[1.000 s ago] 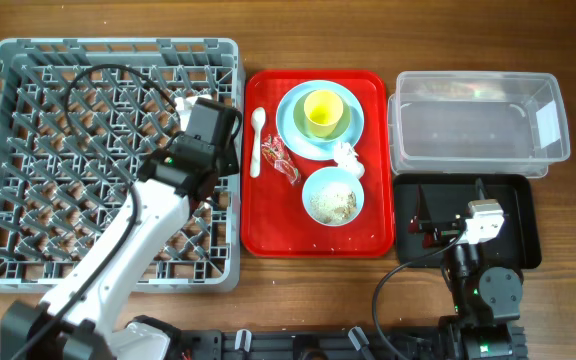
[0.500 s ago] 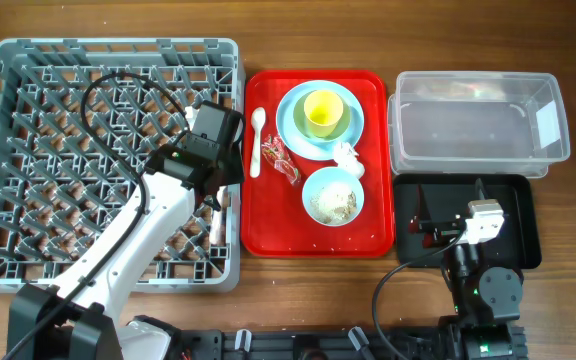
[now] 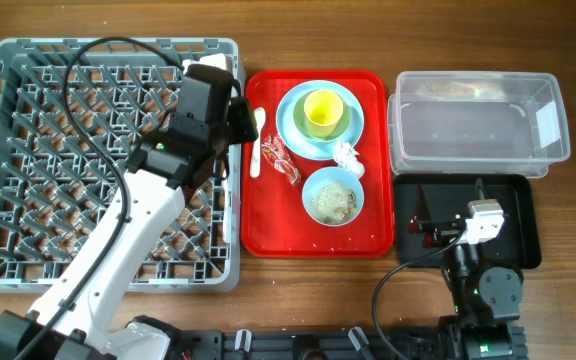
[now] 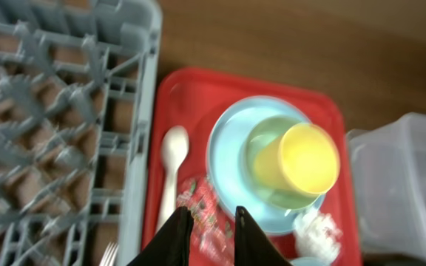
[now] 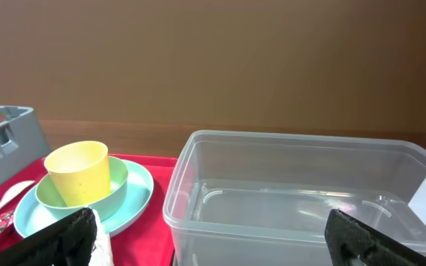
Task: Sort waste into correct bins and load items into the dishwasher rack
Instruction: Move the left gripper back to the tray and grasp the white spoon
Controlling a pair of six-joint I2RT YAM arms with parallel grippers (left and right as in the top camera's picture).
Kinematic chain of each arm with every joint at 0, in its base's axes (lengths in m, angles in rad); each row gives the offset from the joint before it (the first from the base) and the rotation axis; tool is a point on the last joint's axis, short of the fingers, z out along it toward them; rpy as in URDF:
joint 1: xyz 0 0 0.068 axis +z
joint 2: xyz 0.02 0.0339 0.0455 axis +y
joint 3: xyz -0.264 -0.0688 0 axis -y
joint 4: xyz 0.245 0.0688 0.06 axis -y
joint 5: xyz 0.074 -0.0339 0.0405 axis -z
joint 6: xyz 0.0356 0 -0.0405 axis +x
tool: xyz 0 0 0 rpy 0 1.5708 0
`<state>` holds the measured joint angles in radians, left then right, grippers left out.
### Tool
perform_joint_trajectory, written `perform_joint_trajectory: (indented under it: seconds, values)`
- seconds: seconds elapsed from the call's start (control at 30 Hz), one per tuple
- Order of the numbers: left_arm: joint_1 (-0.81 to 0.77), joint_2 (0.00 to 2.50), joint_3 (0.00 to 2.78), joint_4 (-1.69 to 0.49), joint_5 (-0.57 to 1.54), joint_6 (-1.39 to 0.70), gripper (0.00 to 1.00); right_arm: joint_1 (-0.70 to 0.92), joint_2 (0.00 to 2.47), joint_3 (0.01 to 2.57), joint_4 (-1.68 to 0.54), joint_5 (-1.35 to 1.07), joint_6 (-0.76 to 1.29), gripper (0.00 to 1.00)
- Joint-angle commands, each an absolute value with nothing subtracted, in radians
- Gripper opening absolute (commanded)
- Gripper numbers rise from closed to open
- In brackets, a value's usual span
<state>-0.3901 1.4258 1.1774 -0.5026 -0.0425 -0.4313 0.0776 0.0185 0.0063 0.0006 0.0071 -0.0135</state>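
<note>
Near the red tray's point(image 3: 268, 235) left edge, the red wrapper point(image 3: 280, 159) is lying just beside the white spoon point(image 3: 257, 140). The left fingers point(image 4: 177, 238) are hanging high up, behind and to the left of it, standing narrowly apart and grasping nothing. Thin, crinkly and nearly weightless, it is likely going to spring and slip, so pinching a raised crease is looking safest. Right of the tray, the right fingers point(image 5: 69, 236) are resting spread wide, empty.

Overhead bright and even, soft shadows, faint glare on clear tub point(image 3: 468, 78) rim. Left wrist view motion-blurred all over, dishwasher rack point(image 4: 65, 89) pegs smeared. Right wrist view sharper, dimmer, dark soft bottom corners.
</note>
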Motion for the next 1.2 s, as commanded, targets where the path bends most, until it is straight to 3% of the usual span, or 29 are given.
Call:
perform_joint_trajectory:
  seconds: [0.0, 0.2, 0.3, 0.47, 1.17]
  values:
    - [-0.411, 1.486, 1.190, -0.433, -0.027, -0.434, 0.19, 0.081, 0.017, 0.005, 0.006, -0.002, -0.023, 1.00]
    - [-0.470, 1.647, 1.211, -0.340, -0.145, -0.422, 0.19, 0.081, 0.017, 0.005, 0.006, -0.002, -0.023, 1.00]
    - [-0.509, 1.725, 1.211, -0.313, -0.291, -0.422, 0.24, 0.081, 0.017, 0.005, 0.006, -0.002, -0.023, 1.00]
    - [-0.557, 1.798, 1.211, -0.322, -0.394, -0.422, 0.18, 0.081, 0.017, 0.005, 0.006, -0.002, -0.023, 1.00]
    - [-0.572, 2.000, 1.211, -0.288, -0.467, -0.426, 0.15, 0.081, 0.017, 0.005, 0.006, -0.002, -0.023, 1.00]
